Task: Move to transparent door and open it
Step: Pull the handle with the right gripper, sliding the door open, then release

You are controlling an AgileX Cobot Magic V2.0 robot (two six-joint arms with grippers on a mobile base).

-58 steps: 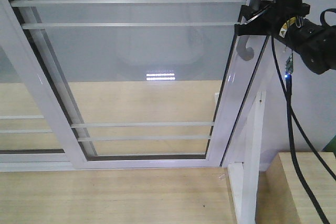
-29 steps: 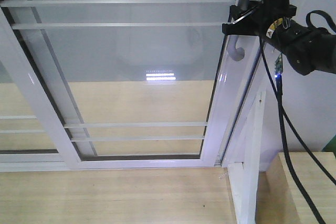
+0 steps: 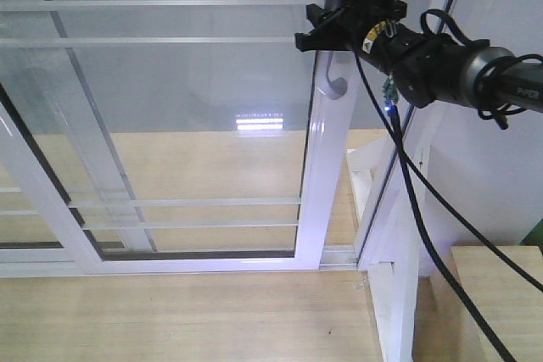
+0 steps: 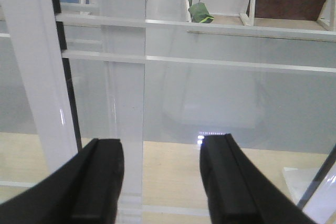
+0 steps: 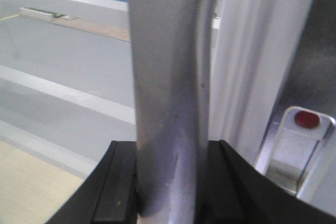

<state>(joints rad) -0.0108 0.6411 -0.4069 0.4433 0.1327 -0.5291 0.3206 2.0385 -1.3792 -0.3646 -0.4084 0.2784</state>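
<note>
The transparent door (image 3: 327, 175) is a white-framed sliding glass panel with thin horizontal bars. It stands slid left of the jamb, with a gap to its right. Its curved grey pull handle (image 3: 333, 80) hangs on the right stile. My right gripper (image 3: 327, 40) is shut on that handle near its lower end. In the right wrist view the handle (image 5: 170, 93) fills the space between the black fingers (image 5: 123, 192), and the lock plate (image 5: 300, 145) with a red dot sits to the right. My left gripper (image 4: 160, 182) is open and empty, facing the glass.
A second white-framed glass panel (image 3: 42, 167) without a handle overlaps at the left. The white door jamb (image 3: 407, 235) stands at the right. A wooden ledge (image 3: 496, 294) sits at the lower right. The right arm's black cable (image 3: 416, 209) hangs down across the gap.
The right gripper has moved left with the handle in it, and the door has slid left, widening the gap at the jamb.
</note>
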